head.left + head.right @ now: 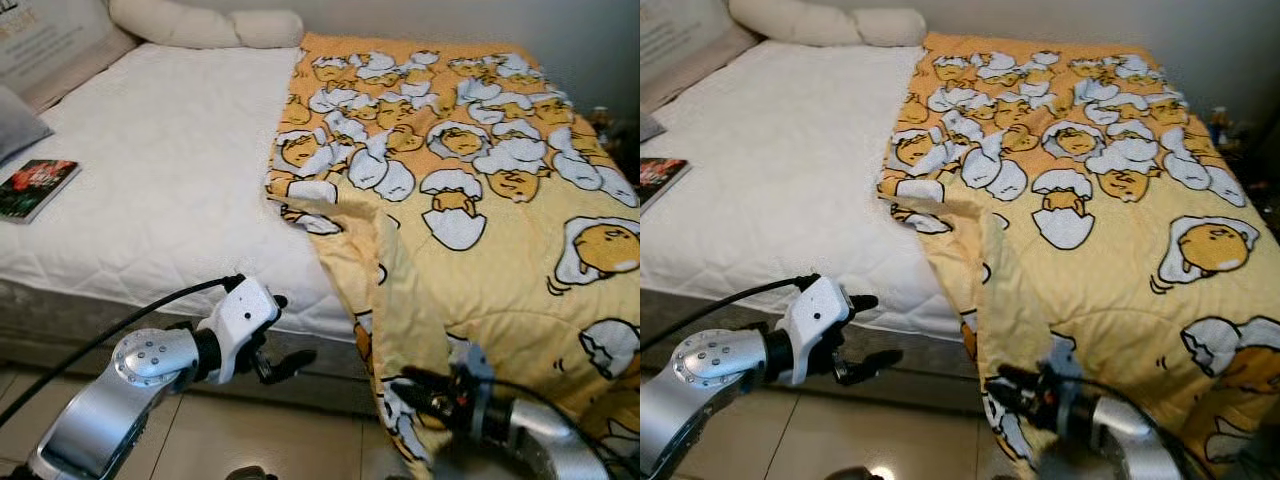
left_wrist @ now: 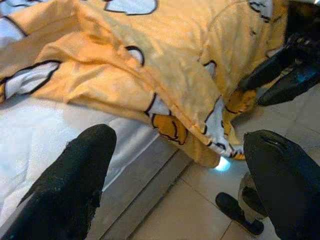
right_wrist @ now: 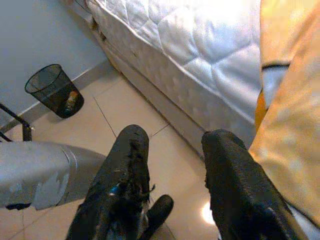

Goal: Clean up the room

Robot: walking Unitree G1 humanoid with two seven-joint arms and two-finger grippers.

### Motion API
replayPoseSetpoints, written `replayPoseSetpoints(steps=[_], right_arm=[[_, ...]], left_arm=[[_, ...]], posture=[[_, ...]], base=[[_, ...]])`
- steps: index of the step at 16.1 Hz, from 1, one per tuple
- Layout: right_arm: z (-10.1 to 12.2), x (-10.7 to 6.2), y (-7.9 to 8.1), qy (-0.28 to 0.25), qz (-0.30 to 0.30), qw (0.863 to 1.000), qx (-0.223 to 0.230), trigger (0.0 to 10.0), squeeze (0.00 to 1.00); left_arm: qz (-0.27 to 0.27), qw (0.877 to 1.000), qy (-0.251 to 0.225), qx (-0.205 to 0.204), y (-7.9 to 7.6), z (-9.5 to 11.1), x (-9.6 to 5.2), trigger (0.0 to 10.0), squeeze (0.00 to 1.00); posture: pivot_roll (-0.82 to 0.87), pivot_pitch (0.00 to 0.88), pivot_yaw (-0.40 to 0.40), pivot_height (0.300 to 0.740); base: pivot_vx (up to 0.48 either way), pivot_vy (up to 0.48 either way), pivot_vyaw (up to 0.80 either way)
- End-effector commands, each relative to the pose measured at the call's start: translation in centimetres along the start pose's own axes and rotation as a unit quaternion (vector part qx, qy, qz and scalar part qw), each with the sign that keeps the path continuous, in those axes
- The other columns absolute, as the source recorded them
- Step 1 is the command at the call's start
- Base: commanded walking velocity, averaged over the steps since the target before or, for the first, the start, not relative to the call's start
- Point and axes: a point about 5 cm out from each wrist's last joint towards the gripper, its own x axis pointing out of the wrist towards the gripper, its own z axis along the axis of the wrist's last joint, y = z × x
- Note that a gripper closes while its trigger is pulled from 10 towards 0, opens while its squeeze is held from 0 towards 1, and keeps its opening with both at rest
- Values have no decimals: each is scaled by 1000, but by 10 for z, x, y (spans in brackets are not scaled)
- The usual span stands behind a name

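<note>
L arm: bent in from lower left, left gripper (image 1: 285,362) over floor at bed edge, fingers spread, empty. Book (image 1: 35,187) on white mattress (image 1: 170,170), far left. Pillows (image 1: 205,25) at headboard. Yellow egg-print blanket (image 1: 480,190) covers bed's right half, corner hanging off the edge. R arm: low right, right gripper (image 1: 415,392) beside hanging corner, fingers apart, nothing held. Mesh bin (image 3: 54,90) on tile floor (image 3: 125,120) by wall.

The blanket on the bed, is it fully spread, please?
No. The blanket covers half the mattress, with one corner folded over.
</note>
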Motion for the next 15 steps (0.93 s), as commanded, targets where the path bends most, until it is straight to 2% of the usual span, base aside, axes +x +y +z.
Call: replayPoseSetpoints(steps=[1,2,3,4,5,6,7,8,9,10,11,13,14,15], right_arm=[[3,-4,-2,-17,-16,1000,4,10000,1000],[8,-4,-3,-33,-33,999,0,10000,1000],[25,0,-3,-77,-103,992,-21,10000,1000],[33,3,-1,-94,-138,986,-26,10000,1000],[38,5,-3,-102,-172,979,-33,10000,1000],[48,8,-7,-133,-232,963,-17,10000,1000],[58,9,-11,-158,-301,941,6,10000,1000],[61,10,-11,-167,-318,933,22,10000,1000],[66,15,-5,-180,-333,925,44,10000,1000],[71,21,3,-192,-338,920,47,10000,1000],[75,27,10,-192,-353,915,22,10000,1000],[78,33,16,-189,-355,916,2,10000,1000],[79,32,17,-185,-367,912,-4,10000,1000],[79,30,14,-187,-380,906,8,10000,1000]], left_arm=[[17,1000,-1,-3,2,-2,-1,10000,0],[33,999,-6,-12,3,-3,-1,10000,0],[145,988,-36,-41,17,-5,0,10000,0],[205,976,-48,-62,25,-9,-1,10000,0],[228,970,-50,-71,28,-11,-2,10000,0],[264,960,-52,-80,31,-14,-5,10000,0],[291,950,-56,-96,33,-16,-6,10000,0],[297,948,-57,-100,33,-17,-7,10000,0],[307,944,-57,-103,34,-18,-6,10000,0],[316,942,-56,-102,36,-19,-5,10000,0],[320,941,-56,-99,38,-19,-3,10000,0],[323,940,-57,-95,42,-17,-1,10000,0],[322,940,-59,-93,42,-16,-1,10000,0],[322,941,-61,-91,43,-15,0,10000,0]], posture=[[-28,0,13,740],[-30,0,12,740],[-29,0,7,740],[-25,0,3,740],[-23,0,1,740],[-18,0,-7,740],[-14,0,-11,740],[-13,0,-12,740],[-17,0,-10,740],[-18,0,-8,740],[-19,0,-7,740],[-19,0,-5,740],[-20,0,-4,740],[-21,0,-3,740]], base=[[0,0,0],[0,0,0],[0,0,0],[0,0,0],[0,0,0],[0,0,0],[0,0,0],[0,270,0],[0,442,0],[0,454,-469],[0,458,-800],[0,458,-800],[0,450,-800],[0,454,0]])
